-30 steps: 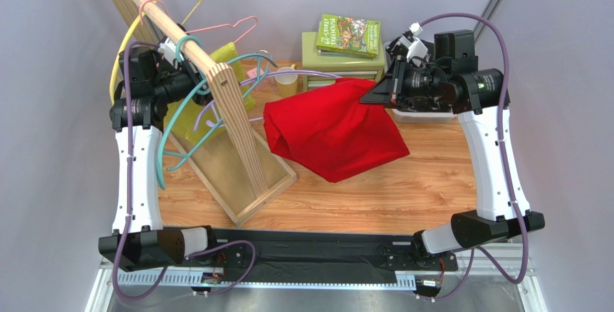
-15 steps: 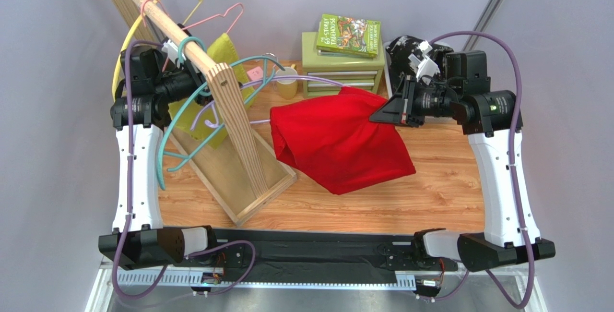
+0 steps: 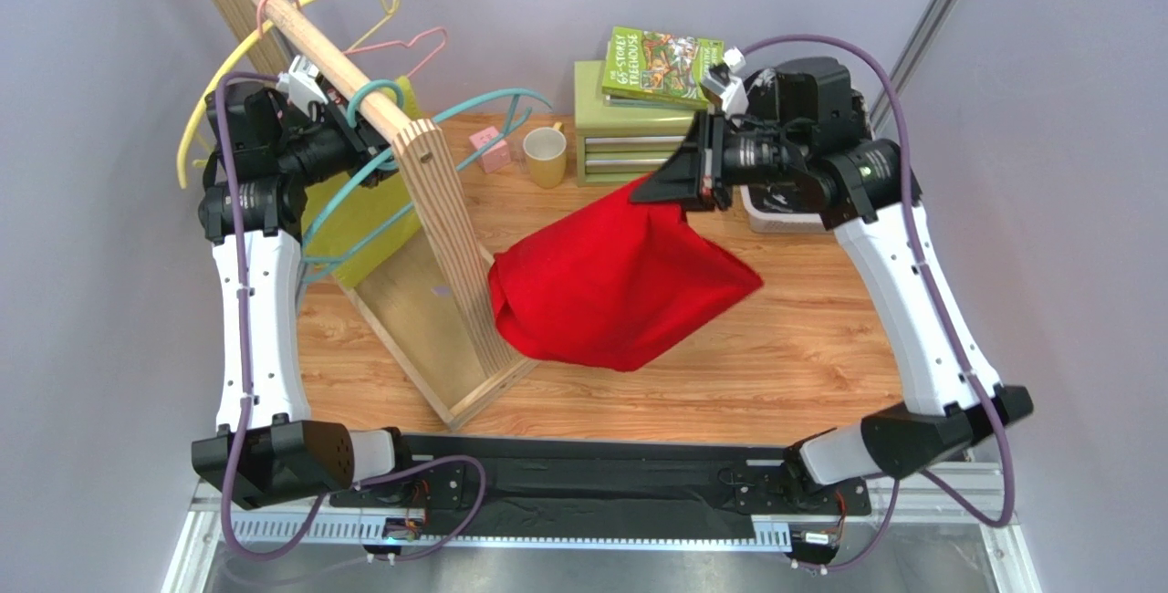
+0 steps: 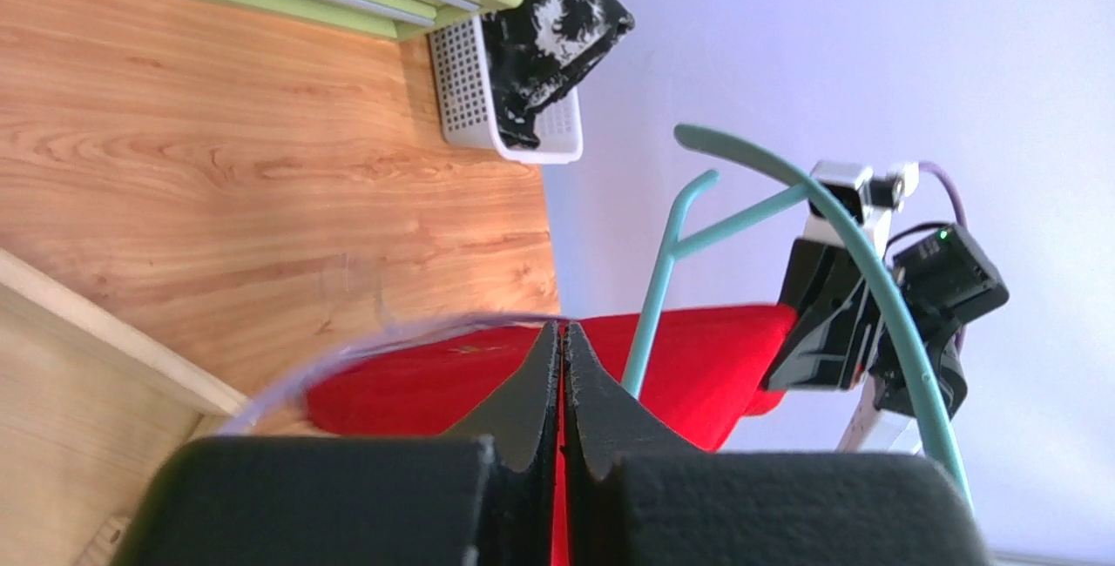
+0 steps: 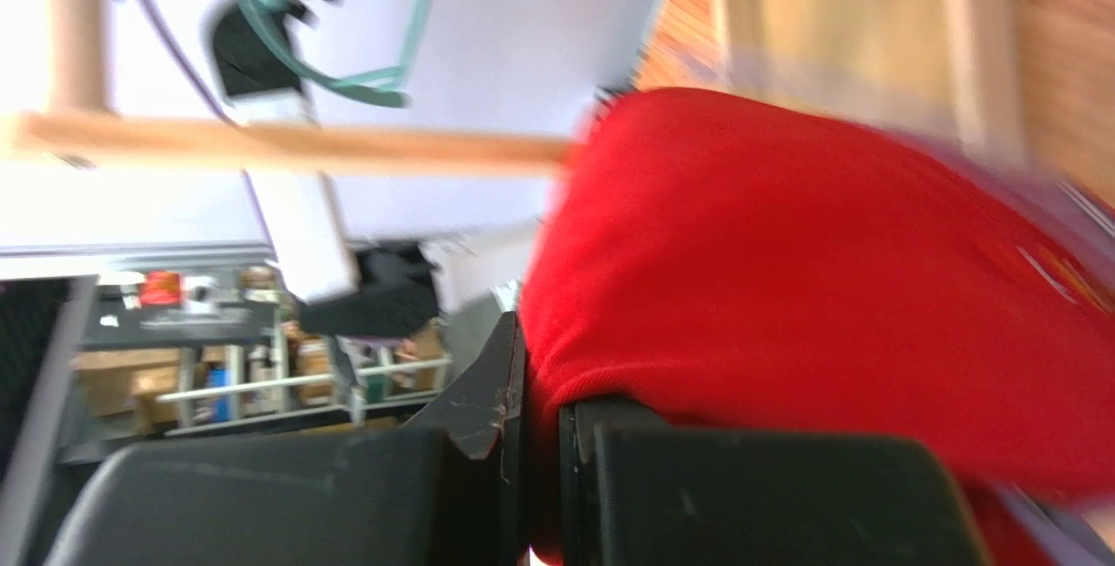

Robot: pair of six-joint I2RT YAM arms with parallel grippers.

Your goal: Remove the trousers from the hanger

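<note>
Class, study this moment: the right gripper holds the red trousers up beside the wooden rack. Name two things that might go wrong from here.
1. The right gripper pinches only a small fold of the red trousers, so the hanging bulk might slip free.
2. The cloth's lower edge seems to lie against the wooden rack, so pulling might snag it or shift the rack.

right pincer [image 5: 539, 429] clamping red trousers [image 5: 838, 331]
</note>
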